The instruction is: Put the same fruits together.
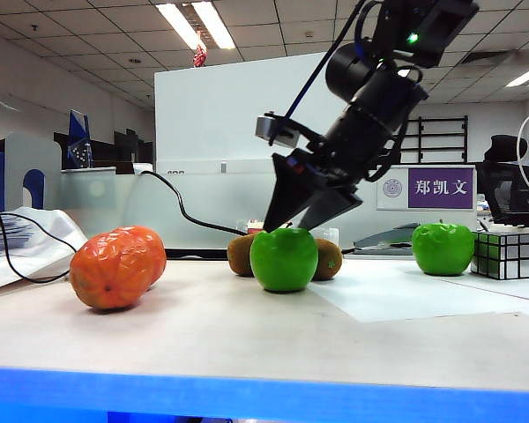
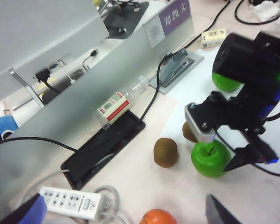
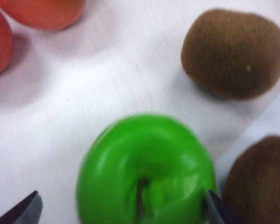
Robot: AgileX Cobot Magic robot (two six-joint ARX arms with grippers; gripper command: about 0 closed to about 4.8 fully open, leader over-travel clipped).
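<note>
On the table (image 1: 247, 335), we have the fruits nearly sorted: the two oranges (image 1: 116, 267) lie touching at the left of the exterior view, the two kiwis (image 1: 242, 254) sit close together in the middle, and one apple (image 1: 442, 248) stands well apart at the right, just beside the mirror cube (image 1: 505, 255). The other apple (image 1: 284, 259) stands in front of the kiwis, hiding the gap between them, and that is the odd one out. We judge the step in hand to be the pickup of this middle apple, so that it can join its twin at the right. Our right gripper (image 1: 301, 227) hangs directly above it with its fingers spread wide; the right wrist view shows the apple (image 3: 147, 170) centred between the two dark fingertips (image 3: 23, 210), stem hollow upward, with nothing held yet. Our left gripper (image 2: 126, 217) is high and back from the fruit, and only the tips of its fingers show at the edge of its own view, set wide apart and empty. Next we need to lower the right gripper around the apple's widest part, close gently on the glossy skin, which may slip, and lift clear without nudging the kiwi (image 3: 235, 53) just behind it.
</note>
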